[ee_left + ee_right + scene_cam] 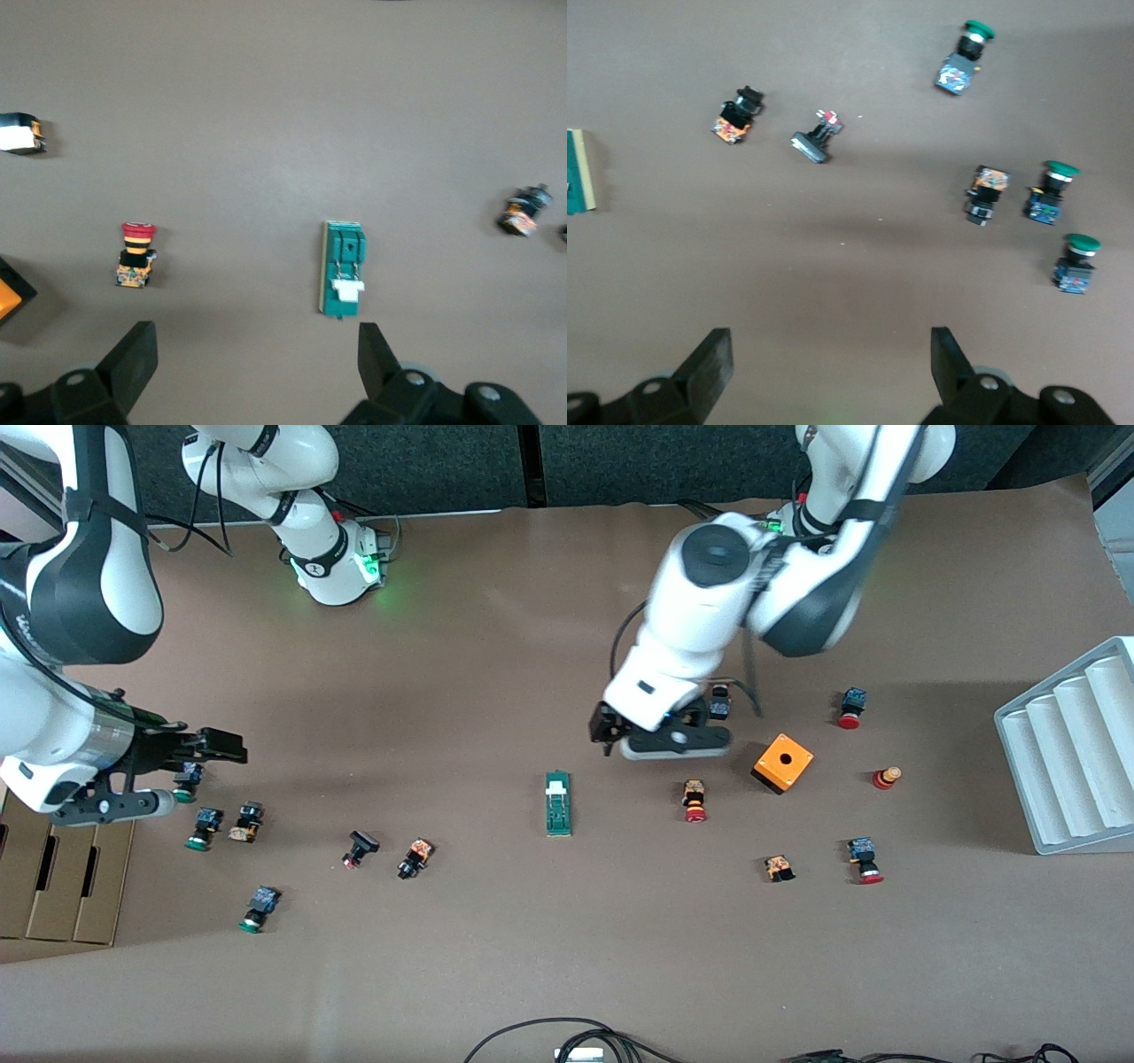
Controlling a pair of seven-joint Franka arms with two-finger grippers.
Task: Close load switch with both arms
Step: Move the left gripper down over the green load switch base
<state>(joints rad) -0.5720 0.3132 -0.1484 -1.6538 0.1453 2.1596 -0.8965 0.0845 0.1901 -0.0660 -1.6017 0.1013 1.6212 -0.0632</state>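
A: Where is the load switch [558,803]?
B: Mid-table, lying flat, alone.
A: And the left gripper [660,737]?
B: Wide open above the table, near the orange box [782,763].
A: The right gripper [190,755]?
B: Open too, over the right arm's edge.

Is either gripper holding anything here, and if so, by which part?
Nothing is held. The left gripper hangs open beside the load switch; the right gripper is open over the green-capped buttons.
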